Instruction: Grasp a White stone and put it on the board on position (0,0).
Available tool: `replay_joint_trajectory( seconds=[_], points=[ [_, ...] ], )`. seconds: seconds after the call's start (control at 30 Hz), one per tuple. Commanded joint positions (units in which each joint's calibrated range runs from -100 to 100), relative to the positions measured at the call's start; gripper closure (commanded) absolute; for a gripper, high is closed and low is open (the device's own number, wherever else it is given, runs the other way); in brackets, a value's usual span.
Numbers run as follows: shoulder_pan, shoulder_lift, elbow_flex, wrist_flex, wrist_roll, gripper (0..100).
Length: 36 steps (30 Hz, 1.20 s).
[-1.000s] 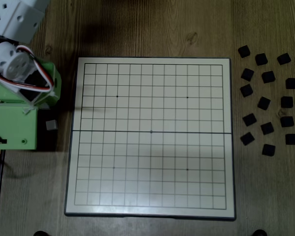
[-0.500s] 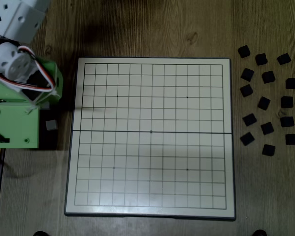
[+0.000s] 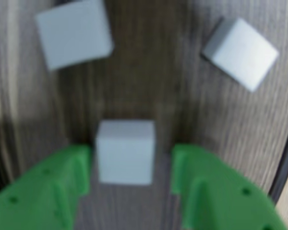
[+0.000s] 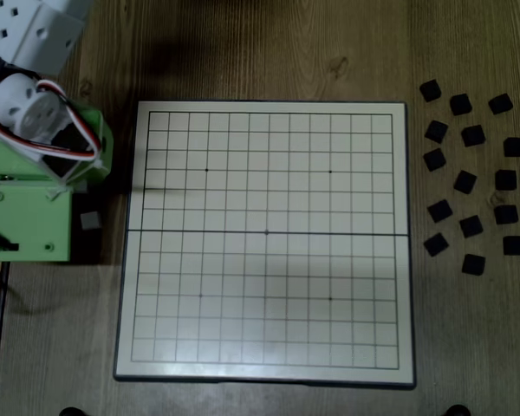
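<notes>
the green gripper (image 3: 129, 175) is hovering low over the wooden table (image 4: 269, 52), jaws standing apart with a white stone (image 3: 126, 151) sitting between them, the left finger (image 3: 79, 167) looking right against it and a gap on the right side. two more white stones (image 3: 73, 32) are lying beyond, clear of the fingers, so three are showing in the wrist view. in the fixed view the arm (image 4: 35, 173) is sitting off the left edge of the board (image 4: 264, 373), whose grid is lying bare, centre dot (image 4: 267, 232) uncovered. fifteen black pieces (image 4: 465, 182) are scattered past its right edge. no writing is readable.
</notes>
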Motion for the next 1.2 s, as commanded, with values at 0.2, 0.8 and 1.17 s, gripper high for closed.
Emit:
replay_joint_trajectory(
  seconds=[0.2,0.8,1.17],
  points=[
    [0.0,-5.1,0.6,-1.9,-0.8,92],
    [-1.7,-14.6,1.4,4.3,-2.5,94],
    [-8.6,-28.8,-0.4,16.2,-8.0,94]
  ],
)
